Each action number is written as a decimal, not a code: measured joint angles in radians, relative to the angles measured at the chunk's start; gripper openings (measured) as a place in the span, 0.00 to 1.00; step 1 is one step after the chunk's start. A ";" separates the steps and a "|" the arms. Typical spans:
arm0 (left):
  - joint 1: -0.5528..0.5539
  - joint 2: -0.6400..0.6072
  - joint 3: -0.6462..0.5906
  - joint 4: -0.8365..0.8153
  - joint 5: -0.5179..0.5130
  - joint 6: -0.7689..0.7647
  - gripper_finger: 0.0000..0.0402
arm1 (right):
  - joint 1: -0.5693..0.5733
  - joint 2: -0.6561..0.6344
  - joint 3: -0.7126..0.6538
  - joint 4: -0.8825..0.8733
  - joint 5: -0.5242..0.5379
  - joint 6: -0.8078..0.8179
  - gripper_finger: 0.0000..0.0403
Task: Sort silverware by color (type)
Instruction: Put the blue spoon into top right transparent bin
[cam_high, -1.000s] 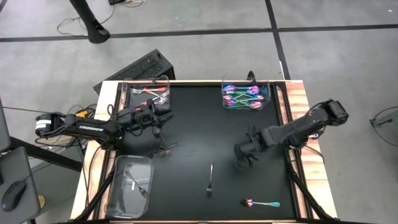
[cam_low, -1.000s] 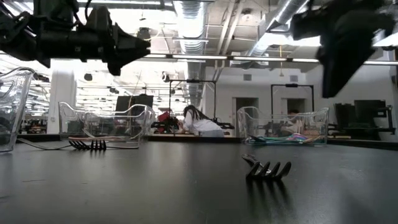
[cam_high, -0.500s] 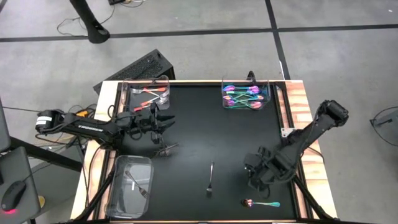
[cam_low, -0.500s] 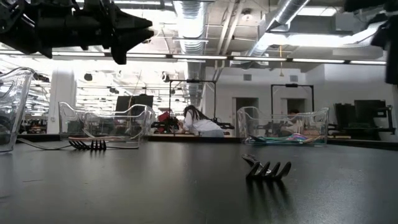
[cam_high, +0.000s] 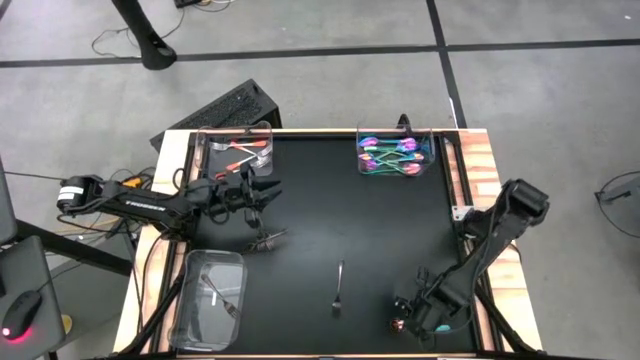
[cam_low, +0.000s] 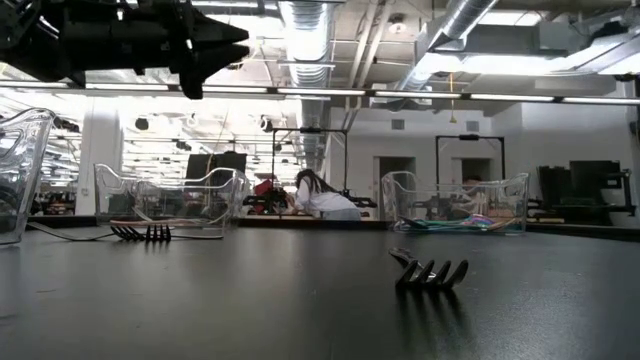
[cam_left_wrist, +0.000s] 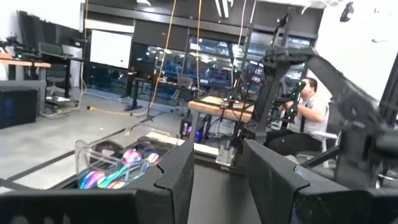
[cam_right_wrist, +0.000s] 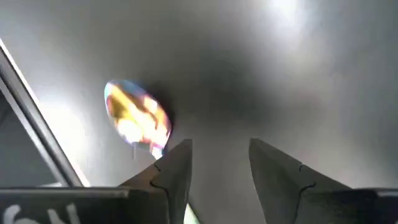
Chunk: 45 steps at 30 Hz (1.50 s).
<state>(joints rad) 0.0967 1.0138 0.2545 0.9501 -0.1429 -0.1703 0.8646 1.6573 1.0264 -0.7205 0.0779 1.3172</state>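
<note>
An iridescent spoon lies flat on the black table near its near right corner; its bowl shows in the right wrist view. My right gripper is low over this spoon, open, with the spoon's handle running under one finger. My left gripper is open and empty, held level above the table's left part. A dark fork lies below it. Another dark fork lies in the middle of the table.
Three clear trays stand on the table: one at the far left with coppery pieces, one at the far right with iridescent pieces, one at the near left with a dark piece. A person sits in the room beyond.
My right gripper has gone from the middle right of the table toward the near edge and down, until it stands over the iridescent spoon. My left gripper has hardly moved. The silverware has not moved.
</note>
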 joint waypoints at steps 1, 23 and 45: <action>0.000 0.000 0.006 0.000 0.000 0.000 0.31 | 0.001 0.020 0.000 0.016 -0.037 0.012 0.44; -0.003 0.000 0.047 -0.025 0.004 -0.027 0.31 | 0.081 0.068 0.001 -0.023 -0.054 0.191 0.31; -0.003 0.000 0.090 -0.113 0.058 -0.060 0.31 | 0.062 0.065 0.224 -0.215 -0.057 0.065 0.31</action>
<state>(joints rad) 0.0933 1.0138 0.3441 0.8375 -0.0845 -0.2300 0.9268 1.7218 1.2500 -0.9352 0.0210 1.3817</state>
